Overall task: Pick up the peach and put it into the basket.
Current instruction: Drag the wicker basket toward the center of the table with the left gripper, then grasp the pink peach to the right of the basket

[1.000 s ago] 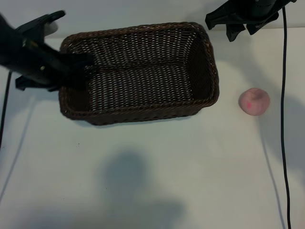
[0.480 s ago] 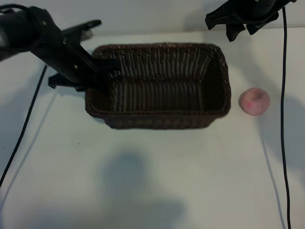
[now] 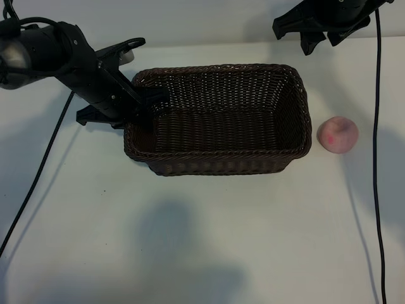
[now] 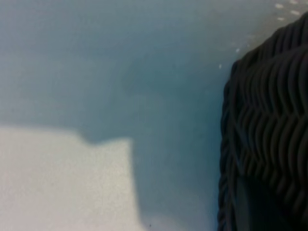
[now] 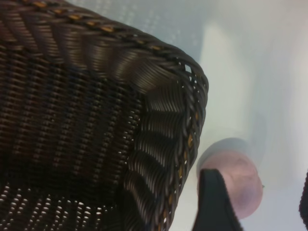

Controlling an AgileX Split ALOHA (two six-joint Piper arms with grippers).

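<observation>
The dark-brown woven basket lies across the middle of the white table. My left gripper is shut on the basket's left rim, one finger inside the wall and one outside. The left wrist view shows that woven wall close up on the right, beside bare tabletop. The pale-pink peach rests on the table just right of the basket, apart from it. My right gripper hangs open at the far right edge, behind the peach and holding nothing. In the right wrist view the peach sits beyond a dark finger, beside the basket's corner.
Black cables run down the table on the left and the right. Bare white tabletop stretches in front of the basket, crossed by a soft shadow.
My left gripper has lowered the basket onto the table, further to the right, and turned it square, so its right end now lies close to the peach. The right arm and the peach have not moved.
</observation>
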